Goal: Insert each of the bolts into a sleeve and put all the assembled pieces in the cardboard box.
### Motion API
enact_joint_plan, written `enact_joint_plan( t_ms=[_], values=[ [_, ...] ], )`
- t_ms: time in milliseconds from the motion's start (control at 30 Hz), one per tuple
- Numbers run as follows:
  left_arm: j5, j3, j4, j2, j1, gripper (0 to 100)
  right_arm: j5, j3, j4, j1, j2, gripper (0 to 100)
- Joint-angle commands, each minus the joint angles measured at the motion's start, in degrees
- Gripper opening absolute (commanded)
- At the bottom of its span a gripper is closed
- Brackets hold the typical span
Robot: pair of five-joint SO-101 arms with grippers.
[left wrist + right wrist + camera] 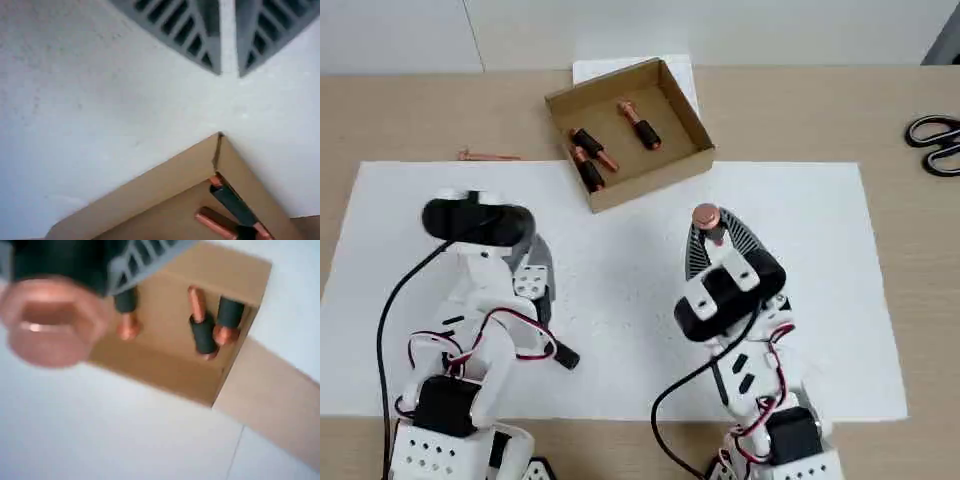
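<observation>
1. Just short of the cardboard box point(650, 180), the right gripper point(717, 238) is clamped on a copper-headed bolt point(705, 215) (I cannot tell whether it wears a sleeve).
2. It should clear the near wall, lower beside the three assembled pieces point(588, 172), and only then release.
3. The left gripper point(229, 70) hangs over the white paper point(620, 290), fingers nearly together and empty.

Shiny metal bolt point(706, 215), matt black sleeves point(587, 140), dull cardboard box point(650, 178), grainy white sheet point(620, 285).
</observation>
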Motion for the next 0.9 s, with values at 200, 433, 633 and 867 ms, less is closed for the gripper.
enact_joint_plan(
  t_ms=[200, 433, 633, 867],
  values=[
    [-0.26, -0.31, -1.41, -0.53, 2.90, 1, -1.93, -20.84, -1.45, 7.16, 22.37, 0.4],
    [-0.26, -0.40, -1.41, -0.53, 3.08, 1, -7.38, -38.33, -1.98, 5.14, 51.47, 0.4],
    [-0.26, -0.40, -1.49, -0.53, 3.08, 1, -2.81, -51.16, -7.69, 0.31, 73.89, 0.4],
    [-0.26, -0.40, -2.99, -0.53, 3.08, 1, -1.58, -70.42, -8.13, 0.57, 99.82, 0.4]
  ],
)
